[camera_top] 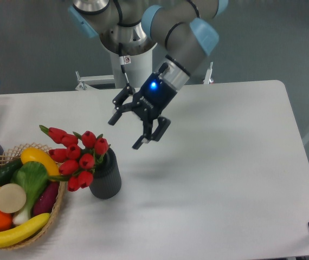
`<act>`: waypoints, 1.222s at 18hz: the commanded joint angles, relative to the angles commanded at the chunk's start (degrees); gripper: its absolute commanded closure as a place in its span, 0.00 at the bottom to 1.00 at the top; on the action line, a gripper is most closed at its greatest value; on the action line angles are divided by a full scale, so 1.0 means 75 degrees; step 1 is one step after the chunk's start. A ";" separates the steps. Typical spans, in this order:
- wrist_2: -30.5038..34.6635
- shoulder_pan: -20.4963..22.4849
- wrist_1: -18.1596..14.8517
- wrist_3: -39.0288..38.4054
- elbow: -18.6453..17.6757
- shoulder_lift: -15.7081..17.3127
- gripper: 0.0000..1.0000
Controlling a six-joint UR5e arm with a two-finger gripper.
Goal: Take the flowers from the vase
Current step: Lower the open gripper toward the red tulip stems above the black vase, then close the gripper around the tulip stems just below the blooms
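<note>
Gripper (pixel 126 131) spread wide, empty | flowers (pixel 74 154) hide vase (pixel 107 177) rim

There is one fixed view only. It looks from the front side of the table (pixel 225 179), high up, and faces down toward the robot base behind the gripper (pixel 126 131). It stands at middle distance: the gripper hangs near the upper centre of the view.

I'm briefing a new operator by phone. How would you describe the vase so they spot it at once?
On the white table, look left to the wicker basket of produce. Just right of it stands the vase: short, dark grey, cylindrical, holding red flowers.
</note>
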 joint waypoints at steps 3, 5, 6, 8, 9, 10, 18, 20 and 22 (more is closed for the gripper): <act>0.0059 -0.0153 0.0212 -0.0131 -0.0092 -0.0060 0.00; 0.0070 -0.0177 0.0212 -0.0237 -0.0127 -0.0083 0.00; 0.0070 -0.0189 0.0236 -0.0249 -0.0209 -0.0107 0.00; 0.0094 -0.0189 0.0236 -0.0237 -0.0303 -0.0119 0.00; 0.0094 -0.0189 0.0236 -0.0237 -0.0327 -0.0119 0.00; 0.0094 -0.0201 0.0236 -0.0249 -0.0327 -0.0107 0.00; 0.0094 -0.0563 0.0387 -0.0237 -0.0198 -0.0481 0.00; 0.0094 -0.0634 0.0505 -0.0249 -0.0128 -0.0517 0.15; 0.0094 -0.0634 0.0505 -0.0249 -0.0116 -0.0540 0.27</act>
